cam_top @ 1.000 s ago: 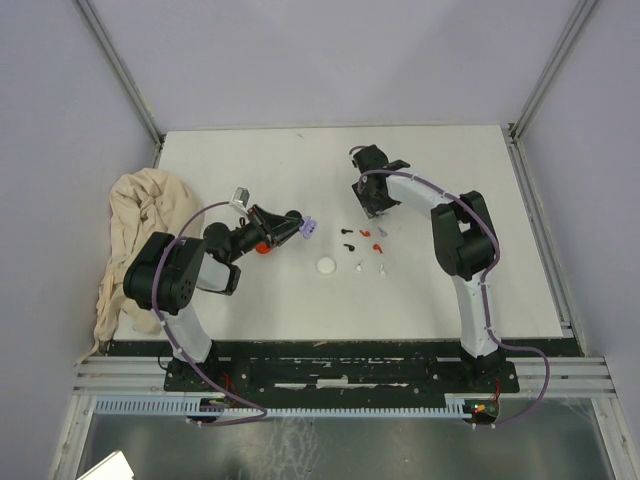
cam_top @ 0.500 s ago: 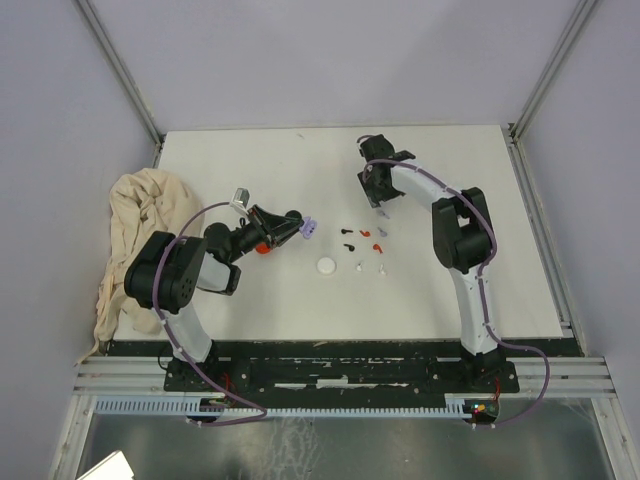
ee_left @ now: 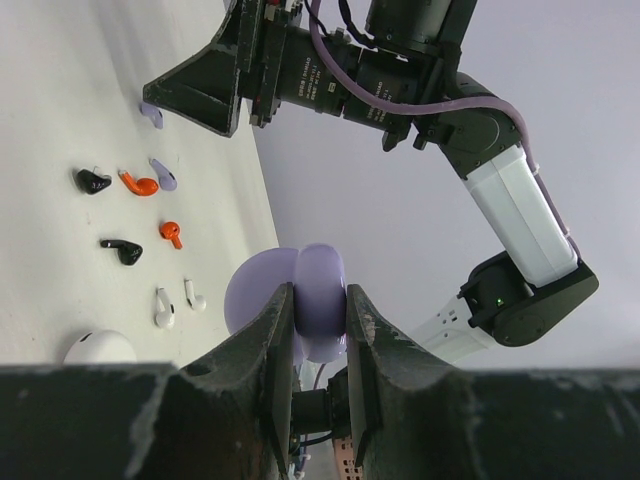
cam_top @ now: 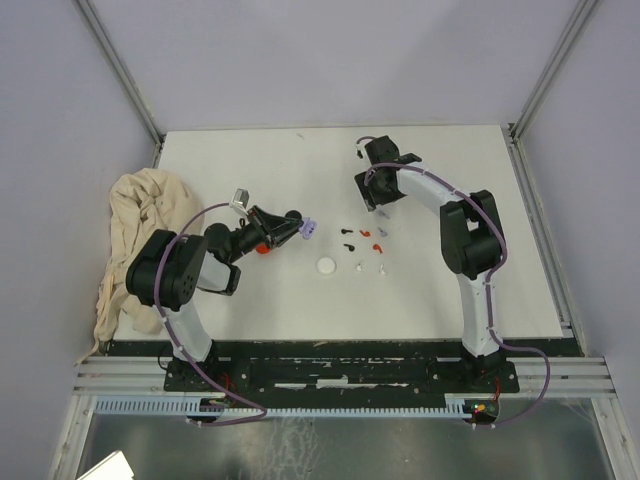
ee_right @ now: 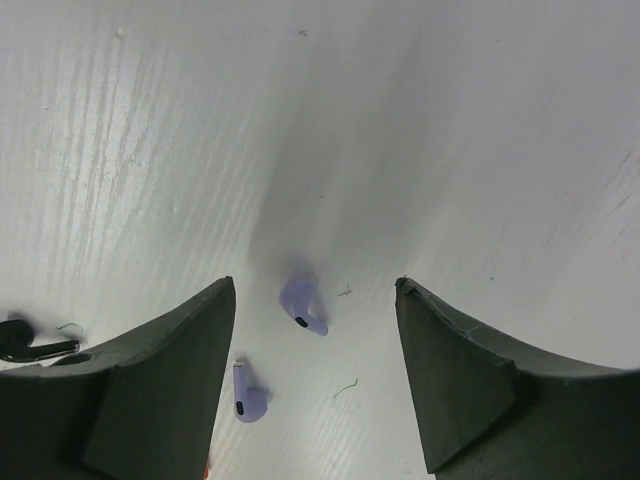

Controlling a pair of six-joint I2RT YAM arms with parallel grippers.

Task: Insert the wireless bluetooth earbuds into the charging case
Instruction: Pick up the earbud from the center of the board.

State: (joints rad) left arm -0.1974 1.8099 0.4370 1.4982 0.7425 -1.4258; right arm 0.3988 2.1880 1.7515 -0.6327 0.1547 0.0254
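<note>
My left gripper (cam_top: 299, 229) is shut on an open lilac charging case (cam_top: 310, 229), held on its side above the table; the left wrist view shows the case (ee_left: 320, 300) pinched between both fingers. My right gripper (cam_top: 376, 203) is open above a lilac earbud (ee_right: 303, 304), with the second lilac earbud (ee_right: 246, 394) nearer its left finger. Black (cam_top: 347, 233), red (cam_top: 365, 233) and white (cam_top: 358, 267) earbud pairs lie in a cluster between the arms. They also show in the left wrist view: black (ee_left: 92, 181), red (ee_left: 140, 185), white (ee_left: 163, 308).
A white disc (cam_top: 326, 266) lies near the white earbuds. A red disc (cam_top: 262, 248) sits under the left gripper's body. A crumpled beige cloth (cam_top: 140, 230) covers the table's left edge.
My right gripper has swung its wrist round and shifted slightly toward the far right, staying open over the lilac earbuds. My left gripper has kept still with the case.
</note>
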